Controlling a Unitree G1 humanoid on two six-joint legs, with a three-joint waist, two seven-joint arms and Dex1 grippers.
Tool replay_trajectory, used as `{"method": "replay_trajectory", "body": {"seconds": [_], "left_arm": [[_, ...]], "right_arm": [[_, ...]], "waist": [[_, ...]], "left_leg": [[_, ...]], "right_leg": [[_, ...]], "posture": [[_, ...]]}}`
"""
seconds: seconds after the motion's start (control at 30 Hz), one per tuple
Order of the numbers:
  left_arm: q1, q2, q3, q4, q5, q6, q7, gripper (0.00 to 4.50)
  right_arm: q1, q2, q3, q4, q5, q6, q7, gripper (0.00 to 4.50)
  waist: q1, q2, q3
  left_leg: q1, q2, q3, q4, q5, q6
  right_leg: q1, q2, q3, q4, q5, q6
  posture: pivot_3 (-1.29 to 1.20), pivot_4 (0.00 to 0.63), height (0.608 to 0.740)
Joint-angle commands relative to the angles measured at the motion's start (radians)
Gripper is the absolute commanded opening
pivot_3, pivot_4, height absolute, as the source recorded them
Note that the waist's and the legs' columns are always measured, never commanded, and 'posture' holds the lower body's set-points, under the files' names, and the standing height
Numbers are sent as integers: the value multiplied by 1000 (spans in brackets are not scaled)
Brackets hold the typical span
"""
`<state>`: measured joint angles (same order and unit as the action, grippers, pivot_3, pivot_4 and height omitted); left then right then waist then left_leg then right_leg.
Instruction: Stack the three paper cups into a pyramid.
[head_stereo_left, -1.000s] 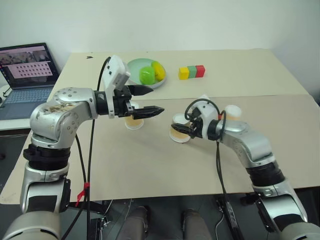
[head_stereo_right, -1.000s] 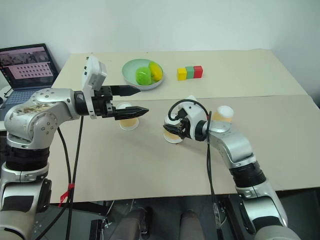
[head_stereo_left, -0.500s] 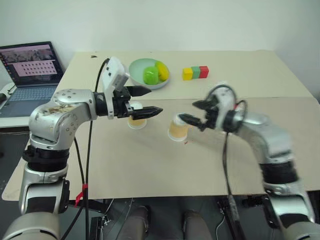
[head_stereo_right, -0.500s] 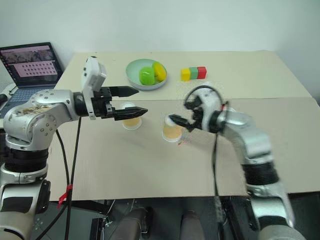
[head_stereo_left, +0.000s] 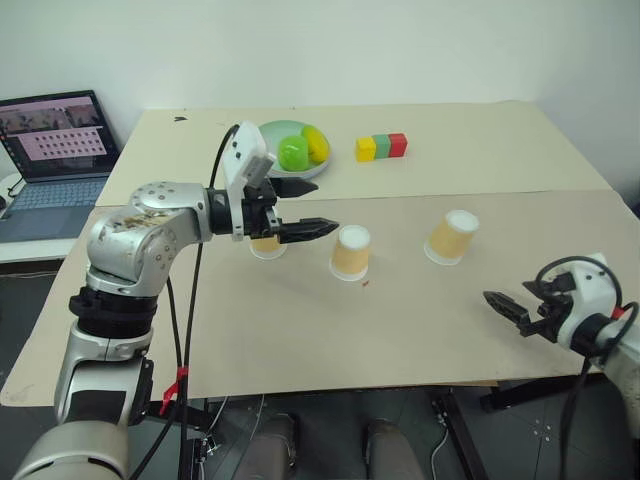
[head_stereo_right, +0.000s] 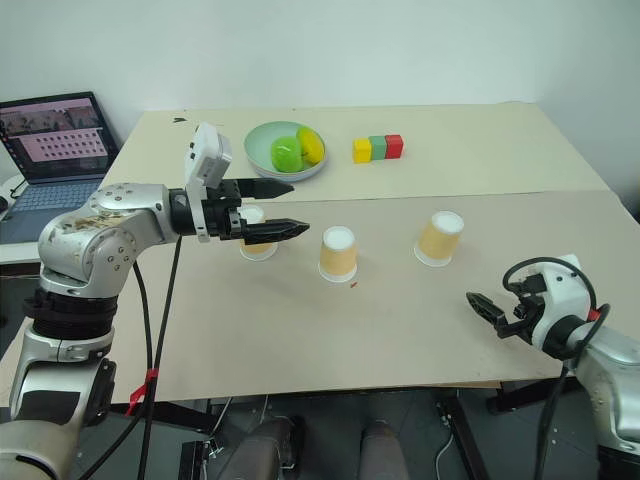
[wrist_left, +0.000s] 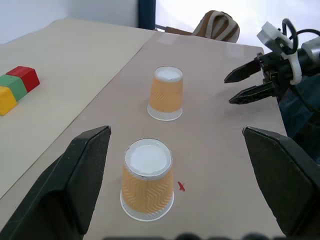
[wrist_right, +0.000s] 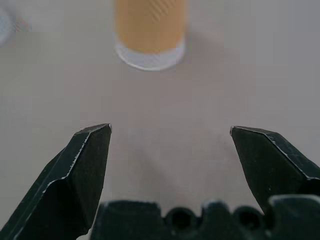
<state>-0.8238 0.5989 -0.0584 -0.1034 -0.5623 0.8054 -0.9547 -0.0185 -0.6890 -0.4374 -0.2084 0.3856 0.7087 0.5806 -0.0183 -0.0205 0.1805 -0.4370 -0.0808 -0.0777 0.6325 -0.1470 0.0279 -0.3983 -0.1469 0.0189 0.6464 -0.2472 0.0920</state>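
Three paper cups stand upside down in a row on the tan mat. The left cup (head_stereo_left: 266, 245) sits partly hidden beneath my left gripper (head_stereo_left: 316, 208), which hovers open above it, pointing toward the middle cup (head_stereo_left: 350, 251). The right cup (head_stereo_left: 451, 236) stands apart, farther right. My right gripper (head_stereo_left: 505, 305) is open and empty near the table's front right edge, well away from the cups. In the right wrist view, the right cup (wrist_right: 150, 30) lies ahead of the spread fingers (wrist_right: 85, 165). The left wrist view shows the middle cup (wrist_left: 148, 180) and right cup (wrist_left: 166, 93).
A green bowl (head_stereo_left: 268, 135) holding green and yellow fruit sits at the back, with yellow, green and red cubes (head_stereo_left: 383, 146) to its right. A laptop (head_stereo_left: 55, 140) stands beyond the table's left side. A small red mark (head_stereo_left: 366, 284) is near the middle cup.
My right gripper let go of the middle cup, opened, and swung away to the right, down toward the front edge. The cup stays upside down on the mat. The left gripper held still.
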Motion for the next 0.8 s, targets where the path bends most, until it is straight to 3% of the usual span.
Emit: {"method": "replay_trajectory", "body": {"seconds": [0.03,0.27,0.8], "left_arm": [[-30,-4,5,-9,9,-32,-7,4500],[-13,7,-10,-34,37,-43,-7,4500],[-5,6,2,-48,33,-37,25,4500]], "right_arm": [[-130,33,40,103,-67,-160,-69,4431],[-304,75,113,280,-127,-312,-98,4431],[-472,102,235,388,-149,-353,-60,4431]], "waist": [[-4,0,0],[2,0,0],[-3,0,0]], "left_leg": [[0,1,0,1,0,0],[0,1,0,-1,0,0],[0,1,0,-3,0,0]], "right_leg": [[0,0,0,0,1,-1],[0,1,0,0,3,-4],[0,2,0,-1,3,-4]], "posture": [[0,150,740],[0,150,740],[0,150,740]]}}
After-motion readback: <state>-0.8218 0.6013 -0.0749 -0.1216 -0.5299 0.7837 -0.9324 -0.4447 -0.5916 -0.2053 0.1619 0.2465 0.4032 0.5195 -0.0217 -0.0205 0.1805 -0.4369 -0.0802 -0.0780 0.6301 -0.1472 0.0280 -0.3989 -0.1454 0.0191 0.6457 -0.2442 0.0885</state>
